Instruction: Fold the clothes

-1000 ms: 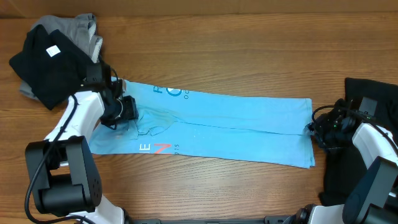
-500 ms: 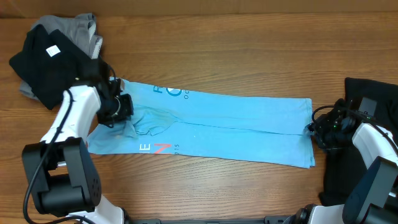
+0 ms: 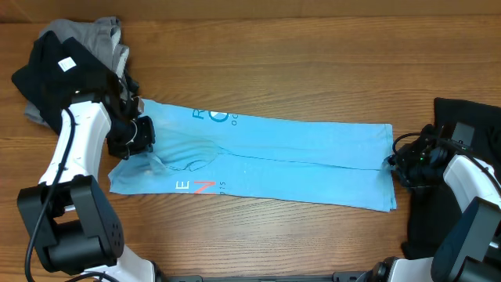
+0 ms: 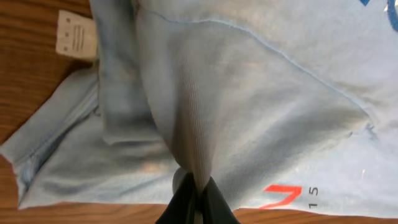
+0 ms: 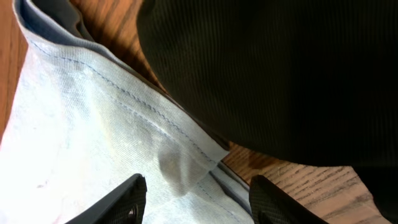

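While the counter [image 3: 313,70] carries the blue shirt [image 3: 297,160] folded long, a black and grey heap [image 3: 63,78] sits beyond its left end; left jaws clamp a raised ridge of blue cloth there, right jaws stand apart over its right hem.

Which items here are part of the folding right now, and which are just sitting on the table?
In the job: light blue T-shirt, pinched near its left end by the left gripper; right gripper, fingers open over its other end.
Lying about: black and grey shirts piled at the far left; black garment at the right edge.
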Motion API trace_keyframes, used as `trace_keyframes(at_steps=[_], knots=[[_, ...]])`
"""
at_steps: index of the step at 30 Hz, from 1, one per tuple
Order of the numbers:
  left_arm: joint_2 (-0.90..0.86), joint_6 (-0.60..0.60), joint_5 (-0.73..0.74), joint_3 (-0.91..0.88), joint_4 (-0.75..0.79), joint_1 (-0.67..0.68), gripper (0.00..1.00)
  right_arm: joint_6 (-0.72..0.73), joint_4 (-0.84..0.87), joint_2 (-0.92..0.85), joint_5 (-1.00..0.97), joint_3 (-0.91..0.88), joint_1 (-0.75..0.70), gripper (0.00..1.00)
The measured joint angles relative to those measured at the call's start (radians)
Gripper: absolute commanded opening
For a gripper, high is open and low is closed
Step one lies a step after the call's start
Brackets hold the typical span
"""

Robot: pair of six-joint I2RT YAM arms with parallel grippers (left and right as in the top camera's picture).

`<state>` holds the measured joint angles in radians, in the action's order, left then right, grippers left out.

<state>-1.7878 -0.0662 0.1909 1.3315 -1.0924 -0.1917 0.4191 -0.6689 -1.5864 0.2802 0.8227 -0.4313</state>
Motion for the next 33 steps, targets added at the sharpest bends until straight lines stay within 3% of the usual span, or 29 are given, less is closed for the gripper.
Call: trace_keyframes(at_steps=[1, 2, 12, 15, 18, 21, 33], knots=[[0.0, 0.004, 0.0, 0.0, -0.002, -0.003, 0.04, 0.003, 0.002, 0.0, -0.002, 0.0, 0.0, 0.41], [0.0, 0.008, 0.001, 0.001, -0.002, -0.006, 0.04, 0.0, 0.002, 0.0, -0.002, 0.0, 0.0, 0.38], [0.0, 0.025, 0.064, 0.033, -0.004, -0.019, 0.04, 0.011, 0.033, -0.054, -0.008, 0.0, 0.0, 0.37], [0.0, 0.029, 0.069, 0.037, -0.005, -0.019, 0.04, 0.016, 0.061, -0.066, -0.001, 0.002, 0.0, 0.3], [0.0, 0.044, 0.072, 0.037, -0.011, -0.02, 0.04, 0.017, 0.068, -0.071, 0.0, 0.002, 0.0, 0.14], [0.0, 0.052, 0.071, 0.037, -0.023, -0.02, 0.04, 0.023, 0.058, -0.076, 0.001, 0.002, -0.002, 0.07], [0.0, 0.078, 0.071, 0.038, -0.047, -0.053, 0.04, 0.002, -0.066, -0.074, 0.008, 0.079, -0.008, 0.04]])
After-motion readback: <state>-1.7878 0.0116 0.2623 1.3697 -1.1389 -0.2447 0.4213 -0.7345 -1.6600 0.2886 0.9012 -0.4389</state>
